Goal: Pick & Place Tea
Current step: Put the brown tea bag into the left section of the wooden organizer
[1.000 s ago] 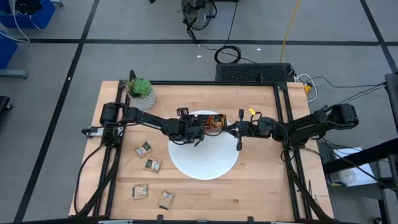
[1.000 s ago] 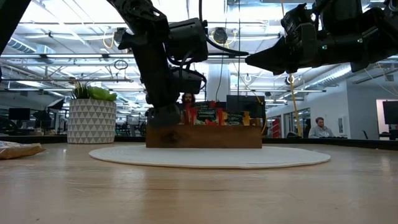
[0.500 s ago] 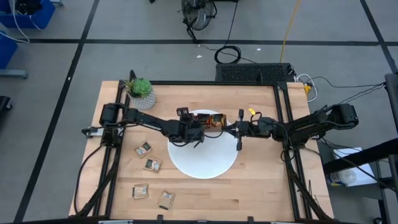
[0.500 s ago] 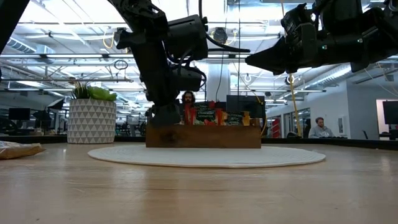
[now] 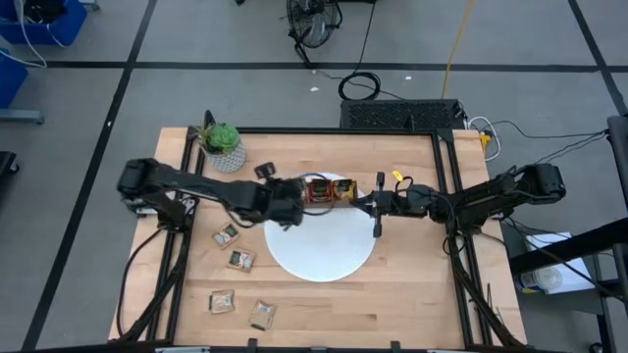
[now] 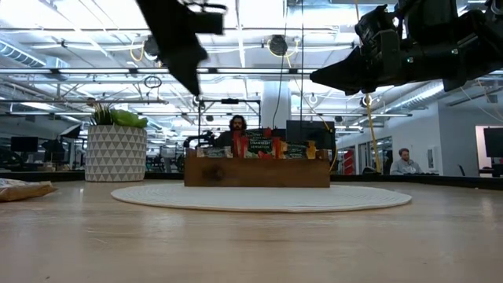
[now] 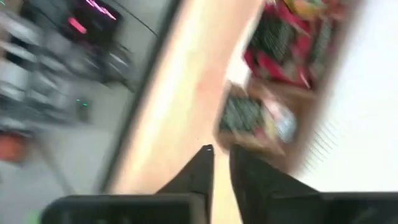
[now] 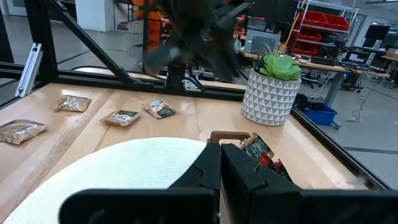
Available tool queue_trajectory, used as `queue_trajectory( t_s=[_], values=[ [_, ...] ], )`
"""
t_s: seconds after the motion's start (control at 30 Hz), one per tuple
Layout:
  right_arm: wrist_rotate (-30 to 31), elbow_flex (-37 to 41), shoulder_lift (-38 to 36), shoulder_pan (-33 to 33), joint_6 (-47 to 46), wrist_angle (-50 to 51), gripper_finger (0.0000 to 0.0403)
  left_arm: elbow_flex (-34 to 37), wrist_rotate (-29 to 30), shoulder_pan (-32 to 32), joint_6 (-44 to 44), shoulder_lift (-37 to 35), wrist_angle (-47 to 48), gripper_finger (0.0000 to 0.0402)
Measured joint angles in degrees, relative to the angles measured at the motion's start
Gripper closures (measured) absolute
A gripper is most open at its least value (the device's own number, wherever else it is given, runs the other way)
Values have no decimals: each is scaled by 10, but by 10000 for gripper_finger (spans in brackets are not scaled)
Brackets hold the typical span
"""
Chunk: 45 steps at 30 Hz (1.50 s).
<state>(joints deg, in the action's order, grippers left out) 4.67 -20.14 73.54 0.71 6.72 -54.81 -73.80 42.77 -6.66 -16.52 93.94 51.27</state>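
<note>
Wooden tray [image 5: 328, 190] half hidden by arms, sachets [image 5: 235, 260] loose, left wrist view blurred

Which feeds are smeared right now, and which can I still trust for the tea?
Left wrist view: heavy motion blur; the wooden tray and its sachets are streaks. Low view: the left arm is smeared, the tray sharp but backlit by ceiling lights. Right wrist view: the loose sachets are crisp, only the left arm beyond is blurred. High view: sharp, evenly lit, and best for the sachets.

Left wrist view motion-blurred; sachets [image 7: 273, 43] in the tray [image 7: 298, 146] smeared, labels unreadable.
</note>
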Motion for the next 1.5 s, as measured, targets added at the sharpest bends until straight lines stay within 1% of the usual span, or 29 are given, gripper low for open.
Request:
queue_trajectory(
  t_s=[0.13, 0.23, 0.3, 0.37, 0.47, 0.57, 0.6, 0.67, 0.73, 0.87, 1.0, 1.1, 1.27, 1.4, 1.5],
  values=[
    [-1, 0, 0, 0, 1, 0, 403, 0, -125, -12, -122, -55, 110, 285],
    [-2, 0, 0, 0, 2, 0, 403, 0, -218, -35, -209, -69, 187, 231],
    [-2, 0, 0, 0, 5, -1, 403, 2, -242, -58, -263, -69, 228, 199],
    [-2, 0, 0, 0, 10, 0, 403, 14, -247, -81, -300, -70, 240, 172],
    [-2, 0, 0, 0, 12, 2, 403, 52, -253, -107, -367, -69, 242, 142],
    [-3, 0, 0, 0, 8, 2, 403, 104, -287, -124, -423, -77, 235, 122],
    [-3, 0, 0, 0, 6, 2, 403, 124, -308, -127, -431, -78, 222, 117],
    [-4, 0, 0, 0, 4, 2, 403, 166, -368, -131, -436, -77, 195, 112],
    [-4, 0, 0, 0, 4, 2, 403, 206, -407, -131, -440, -77, 190, 111],
    [-4, 0, 0, -1, 0, -2, 403, 276, -435, -116, -436, -80, 189, 115],
    [-4, 0, 0, -1, 0, -2, 403, 328, -457, -90, -403, -103, 166, 115],
    [-4, 0, 0, -1, 0, -2, 403, 358, -464, -63, -385, -130, 139, 115],
    [-4, 0, 0, -1, 0, -2, 403, 410, -516, -24, -359, -177, 52, 117],
    [-4, 0, 0, -1, 0, -2, 403, 444, -549, -6, -348, -193, 2, 117],
    [-4, 0, 0, -1, 0, -2, 403, 463, -565, 4, -348, -193, -9, 117]
  ],
)
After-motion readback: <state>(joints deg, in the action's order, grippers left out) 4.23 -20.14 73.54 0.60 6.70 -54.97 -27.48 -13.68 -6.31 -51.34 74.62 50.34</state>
